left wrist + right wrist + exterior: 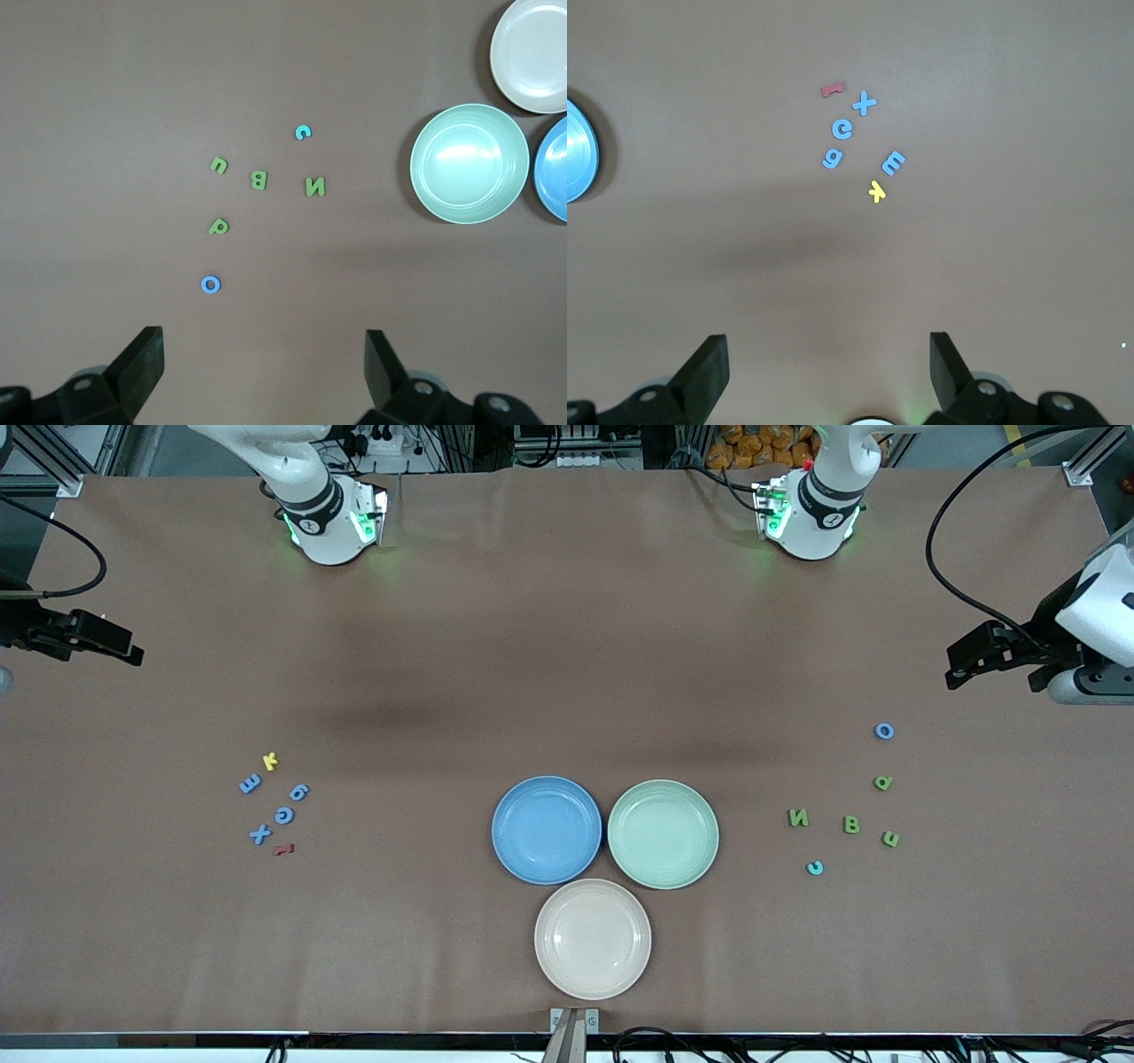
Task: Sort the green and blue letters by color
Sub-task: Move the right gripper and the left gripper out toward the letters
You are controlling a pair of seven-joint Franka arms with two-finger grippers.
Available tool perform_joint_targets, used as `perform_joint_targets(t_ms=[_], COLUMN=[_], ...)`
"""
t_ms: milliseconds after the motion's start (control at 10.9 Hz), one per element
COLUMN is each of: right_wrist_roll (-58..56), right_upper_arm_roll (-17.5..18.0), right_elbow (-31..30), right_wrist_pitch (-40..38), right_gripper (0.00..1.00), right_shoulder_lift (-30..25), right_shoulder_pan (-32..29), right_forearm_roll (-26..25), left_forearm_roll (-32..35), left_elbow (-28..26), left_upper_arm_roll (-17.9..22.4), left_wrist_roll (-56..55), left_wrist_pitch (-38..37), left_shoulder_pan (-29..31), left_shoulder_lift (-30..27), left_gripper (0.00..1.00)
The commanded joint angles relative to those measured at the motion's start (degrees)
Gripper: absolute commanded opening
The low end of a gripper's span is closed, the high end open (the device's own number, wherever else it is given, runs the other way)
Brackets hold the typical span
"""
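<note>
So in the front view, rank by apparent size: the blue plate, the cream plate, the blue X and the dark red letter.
1. cream plate and blue plate: near alike; the cream one lies nearer the camera, so no ranking.
2. blue X
3. dark red letter, slightly smaller.

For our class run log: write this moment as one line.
left gripper: open, waiting | right gripper: open, waiting | blue and green letters: unsorted | plates: empty

blue letters [284,815]: five
green letters [851,825]: four
teal letter [814,867]: one
yellow letter [271,761]: one
red letter [283,849]: one
plates [547,830]: three
</note>
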Motion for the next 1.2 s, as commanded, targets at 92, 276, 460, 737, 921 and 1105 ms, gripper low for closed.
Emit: perform_joint_targets(t_ms=[92, 276, 460, 737, 921, 1105], right_wrist_roll=[0.3, 0.3, 0.3, 0.7, 1.4, 2.2], right_upper_arm_roll=[0.5, 0.5, 0.5, 0.6, 0.5, 0.5], right_elbow=[-0.6, -0.6, -1.6, -9.9, -11.0, -11.1], right_wrist_pitch=[0.3, 0.4, 2.0, 12.5, 18.5, 19.0], right_gripper=[1.00, 1.00, 1.00, 1.00, 1.00, 1.00], right_shoulder_lift=[-0.2, -0.1, 1.2, 1.8, 5.1, 8.4], right_shoulder_pan=[-0.7, -0.7, -0.7, 0.2, 1.2, 0.0], right_forearm_roll=[0.6, 0.6, 0.6, 0.6, 0.6, 0.6], left_forearm_roll=[1.1, 1.1, 1.1, 2.2, 2.6, 2.0], left_elbow=[-0.2, -0.3, -0.5, -3.4, -9.0, -14.9], left_upper_arm_roll=[-0.5, -0.5, -0.5, -0.4, -0.4, -0.3], left_wrist_roll=[1.1, 1.1, 0.9, 1.4, 7.3, 17.9], left_wrist_pitch=[-0.6, -0.5, 0.3, 5.7, 12.7, 20.7], left_shoulder_pan=[0.3, 0.6, 0.6, 1.0, 2.9, 6.5], left_shoulder_lift=[-0.5, 0.0, 1.6, 3.9, 4.7, 5.1], left_gripper=[1.00, 1.00, 1.00, 1.00, 1.00, 1.00])
